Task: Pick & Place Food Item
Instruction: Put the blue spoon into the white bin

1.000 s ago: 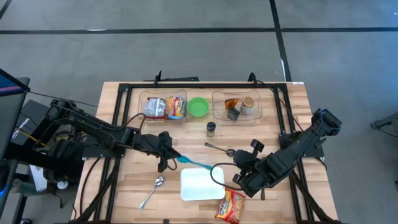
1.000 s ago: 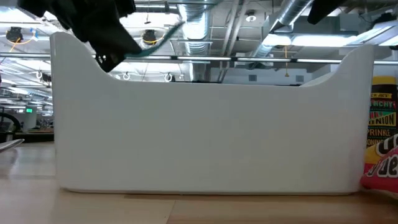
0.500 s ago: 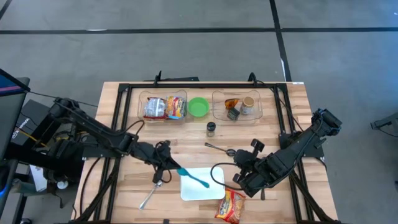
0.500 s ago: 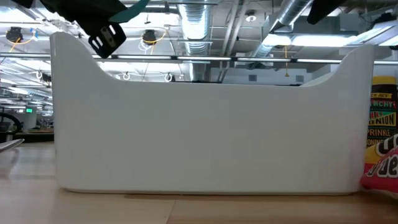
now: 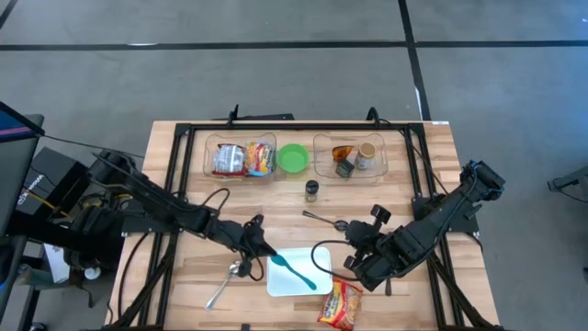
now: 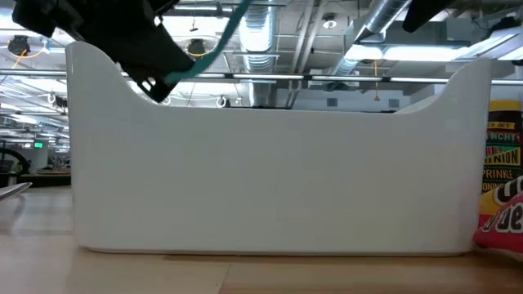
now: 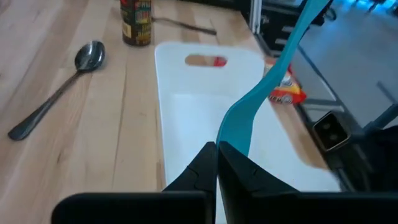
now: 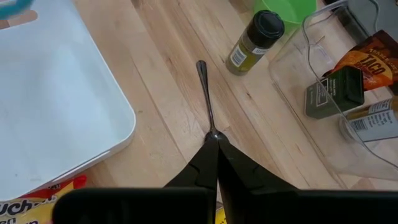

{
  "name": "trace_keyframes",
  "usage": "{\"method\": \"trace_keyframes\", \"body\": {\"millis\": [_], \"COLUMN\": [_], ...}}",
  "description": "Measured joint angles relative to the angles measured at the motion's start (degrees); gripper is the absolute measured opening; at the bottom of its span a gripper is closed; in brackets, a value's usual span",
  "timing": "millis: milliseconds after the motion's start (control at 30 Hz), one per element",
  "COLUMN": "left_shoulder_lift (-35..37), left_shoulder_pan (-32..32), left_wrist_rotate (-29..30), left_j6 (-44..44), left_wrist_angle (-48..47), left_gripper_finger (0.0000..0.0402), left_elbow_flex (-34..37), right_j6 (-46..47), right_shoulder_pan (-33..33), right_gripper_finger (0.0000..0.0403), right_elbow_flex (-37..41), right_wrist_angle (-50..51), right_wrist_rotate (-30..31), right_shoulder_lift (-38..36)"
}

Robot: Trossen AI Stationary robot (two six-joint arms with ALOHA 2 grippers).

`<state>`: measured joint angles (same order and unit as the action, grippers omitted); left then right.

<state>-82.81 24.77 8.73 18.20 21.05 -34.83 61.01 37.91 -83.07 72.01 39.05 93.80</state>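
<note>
Currently the left gripper point(image 5: 260, 250) is clamped on the blade end of a teal spatula point(image 5: 294, 271), holding it over the white tray point(image 5: 299, 287) near the front of the table point(image 5: 441, 165) — the handle end hangs above the tray's middle and I can't tell whether it touches the surface. Right gripper point(image 5: 354, 246) is closed with nothing in it, parked just right of the tray, with a dark spoon point(image 8: 206, 102) lying right ahead of its tips in its wrist view. Food items sit elsewhere: a chip bag point(image 5: 340, 306) touching the tray's front right corner, more snack packets point(image 5: 243, 158) in the clear bin at the back left, beside a green bowl point(image 5: 293, 157). A spice jar point(image 5: 312, 190) stands between the bins and the tray; a silver spoon point(image 5: 225, 281) lies left of the tray. Main risk — the grip is on the wide blade end, so the spatula could pivot or slip between the fingers if the arm swings quickly. Letting go too high could bounce it off the tray. Left arm also reaches close to the silver spoon, so a low sweep could knock it.
</note>
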Motion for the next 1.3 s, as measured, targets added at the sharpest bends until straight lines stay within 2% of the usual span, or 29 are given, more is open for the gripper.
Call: {"method": "trace_keyframes", "body": {"millis": [367, 600, 767, 1300], "left_shoulder_lift": [-7.5, -7.8, -7.7, -7.7], "left_shoulder_pan": [0.0, 0.0, 0.0, 0.0], "left_wrist_rotate": [0.0, 1.1, 5.0, 6.6], "left_j6": [-4.1, -8.9, -9.0, -9.3], "left_wrist_angle": [4.6, 4.8, 3.7, 3.4], "left_gripper_finger": [0.0000, 0.0000, 0.0000, 0.0000], "left_elbow_flex": [0.0, 0.0, -0.1, -0.1], "right_j6": [0.0, -0.1, -0.1, -0.1], "right_shoulder_pan": [0.0, 0.0, 0.0, 0.0], "right_gripper_finger": [0.0003, 0.0003, 0.0003, 0.0003], "right_elbow_flex": [0.0, 0.0, 0.0, 0.0], "right_wrist_angle": [0.0, 0.0, 0.0, 0.0], "right_wrist_rotate": [0.0, 0.0, 0.0, 0.0], "right_shoulder_lift": [0.0, 0.0, 0.0, 0.0]}}
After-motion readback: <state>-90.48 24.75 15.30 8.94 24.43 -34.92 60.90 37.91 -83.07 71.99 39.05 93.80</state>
